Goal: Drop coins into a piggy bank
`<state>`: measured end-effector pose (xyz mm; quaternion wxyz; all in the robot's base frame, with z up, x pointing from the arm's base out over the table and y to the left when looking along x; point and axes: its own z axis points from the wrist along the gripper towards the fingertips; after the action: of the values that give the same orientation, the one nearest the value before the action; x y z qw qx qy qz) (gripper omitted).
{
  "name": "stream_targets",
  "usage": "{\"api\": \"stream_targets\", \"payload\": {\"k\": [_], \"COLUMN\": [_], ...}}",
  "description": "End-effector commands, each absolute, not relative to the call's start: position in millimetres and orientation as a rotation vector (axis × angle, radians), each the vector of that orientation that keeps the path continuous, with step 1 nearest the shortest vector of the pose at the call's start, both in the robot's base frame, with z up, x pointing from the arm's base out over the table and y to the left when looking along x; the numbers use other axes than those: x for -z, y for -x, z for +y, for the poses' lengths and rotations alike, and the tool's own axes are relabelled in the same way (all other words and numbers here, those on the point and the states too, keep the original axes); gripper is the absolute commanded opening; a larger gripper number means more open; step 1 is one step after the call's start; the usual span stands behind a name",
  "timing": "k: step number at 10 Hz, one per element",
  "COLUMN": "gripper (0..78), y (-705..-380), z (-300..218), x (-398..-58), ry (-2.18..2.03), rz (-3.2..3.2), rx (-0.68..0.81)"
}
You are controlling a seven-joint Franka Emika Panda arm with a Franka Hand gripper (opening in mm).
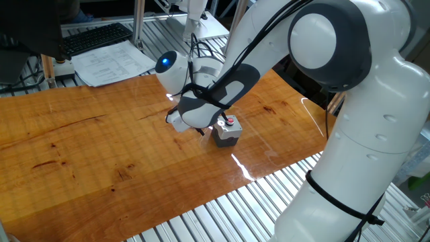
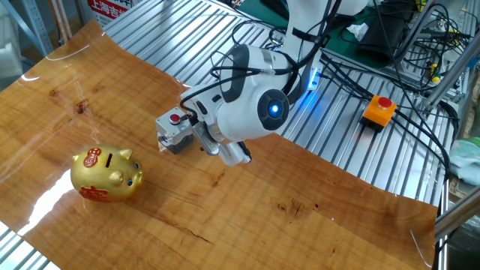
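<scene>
The golden piggy bank (image 2: pixel 106 174) with red markings stands on the wooden tabletop (image 2: pixel 247 225), its slot facing up. It is hidden behind the arm in the one fixed view. My gripper (image 2: pixel 236 154) hangs low over the table next to the grey box with a red button (image 2: pixel 174 131), well to the right of the pig. Its dark fingers (image 1: pixel 177 121) point down at the wood. The fingers overlap in both views, so I cannot tell whether they are open or shut. No coin shows.
The grey button box (image 1: pixel 227 131) stands right by the gripper. An orange box with a red button (image 2: pixel 379 110) and cables lie on the metal slats behind. Papers (image 1: pixel 111 64) and a keyboard (image 1: pixel 94 38) lie beyond the table's far edge.
</scene>
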<state>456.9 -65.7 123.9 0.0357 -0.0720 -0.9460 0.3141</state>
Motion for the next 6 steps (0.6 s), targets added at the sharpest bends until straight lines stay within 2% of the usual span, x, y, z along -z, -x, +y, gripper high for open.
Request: {"api": "stream_targets", "payload": {"k": [1,6], "gripper": [77.4,77.4], "y": [-460.4,-462.6], "z": [-70.0,-69.2], "x": [-123.0,-124.1], "ry": [0.160,0.131], "rz": [-2.921,-2.917], "rx": [-0.966,-0.954]}}
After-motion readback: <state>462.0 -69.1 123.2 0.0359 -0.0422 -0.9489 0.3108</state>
